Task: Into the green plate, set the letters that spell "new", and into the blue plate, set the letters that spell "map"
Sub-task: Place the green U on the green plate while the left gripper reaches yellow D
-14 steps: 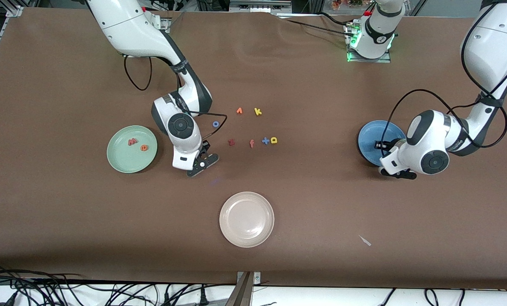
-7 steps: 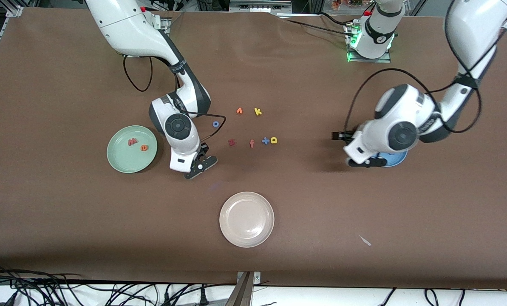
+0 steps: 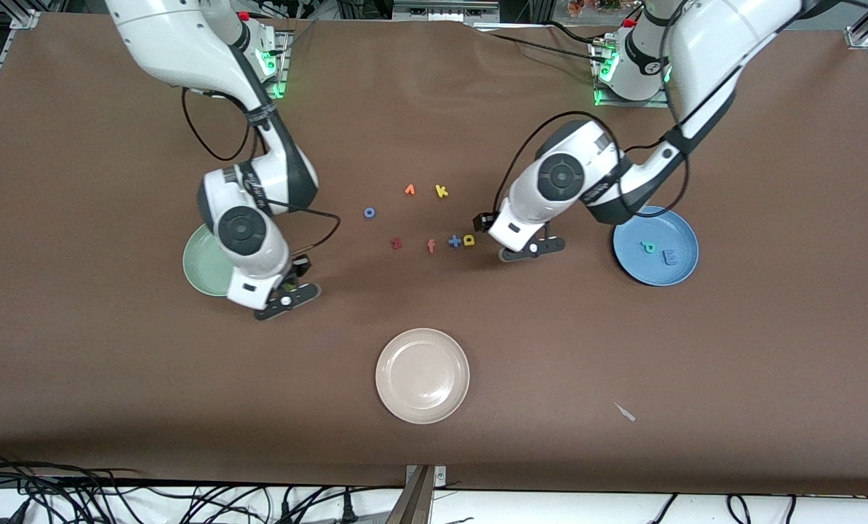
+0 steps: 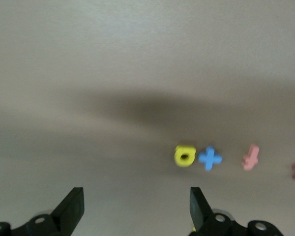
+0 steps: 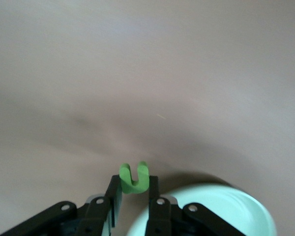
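Observation:
My right gripper (image 3: 286,295) is shut on the green n (image 5: 133,178), which sticks up between its fingertips. It hangs over the table at the rim of the green plate (image 3: 195,269); that rim also shows in the right wrist view (image 5: 221,211). The arm hides the w and the e. The blue plate (image 3: 626,255) holds the teal p (image 3: 648,247) and the blue m (image 3: 670,256). My left gripper (image 3: 524,247) is open and empty, its fingers (image 4: 73,209) wide apart, over bare table beside the yellow a (image 3: 468,239), seen ahead (image 4: 185,156).
Loose letters lie mid-table: a blue plus (image 3: 455,241), a salmon f (image 3: 431,246), a dark red z (image 3: 396,244), a blue o (image 3: 369,212), an orange piece (image 3: 409,190) and a yellow k (image 3: 442,191). A cream plate (image 3: 423,375) sits nearer the front camera.
My left gripper opened over the blue plate and swung to the middle letters, uncovering the p and m. My right arm carried the green n toward the green plate.

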`<state>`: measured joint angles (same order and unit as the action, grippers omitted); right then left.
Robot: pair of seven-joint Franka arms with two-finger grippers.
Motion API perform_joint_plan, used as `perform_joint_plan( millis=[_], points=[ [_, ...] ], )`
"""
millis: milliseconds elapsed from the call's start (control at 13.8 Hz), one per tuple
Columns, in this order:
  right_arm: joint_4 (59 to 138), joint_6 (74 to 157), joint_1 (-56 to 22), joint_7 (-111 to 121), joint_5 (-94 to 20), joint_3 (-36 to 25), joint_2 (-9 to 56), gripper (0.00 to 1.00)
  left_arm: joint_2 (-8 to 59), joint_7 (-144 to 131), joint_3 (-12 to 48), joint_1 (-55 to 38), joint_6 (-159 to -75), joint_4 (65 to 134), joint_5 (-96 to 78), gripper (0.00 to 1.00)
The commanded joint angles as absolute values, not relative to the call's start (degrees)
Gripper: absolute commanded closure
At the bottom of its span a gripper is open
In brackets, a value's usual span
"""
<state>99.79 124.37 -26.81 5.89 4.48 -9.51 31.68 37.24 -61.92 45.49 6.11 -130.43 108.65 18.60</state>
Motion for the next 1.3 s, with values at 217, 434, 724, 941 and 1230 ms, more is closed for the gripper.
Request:
perform_joint_plan(
  millis=[217, 434, 724, 941, 1230],
  points=[
    [106.95, 122.52, -26.1, 9.58, 3.87, -16.08, 28.39, 0.9, 40.07, -65.65, 36.3, -4.12, -139.47, 107.23, 21.36, 0.31],
    [112.74, 130.74, -24.61, 9.93, 3.78, -16.17, 29.09, 0.89, 40.61, -65.65, 31.31, -8.77, -143.43, 107.23, 21.36, 0.3],
    [114.61, 134.91, -22.41, 11.25, 3.87, -16.0, 28.04, 0.19, 40.61, -65.74, 29.62, -10.9, -143.44, 107.23, 21.27, 0.3],
    [112.6, 131.42, -22.59, 10.99, 3.78, -15.65, 25.93, 0.03, 40.43, -67.41, 29.71, -11.25, -143.44, 107.14, 21.27, 0.3],
    [102.25, 116.05, -22.76, 10.55, -3.23, -15.91, 25.49, 0.03, 40.69, -68.47, 29.62, -12.22, -143.44, 107.23, 21.27, 0.3]
  ],
)
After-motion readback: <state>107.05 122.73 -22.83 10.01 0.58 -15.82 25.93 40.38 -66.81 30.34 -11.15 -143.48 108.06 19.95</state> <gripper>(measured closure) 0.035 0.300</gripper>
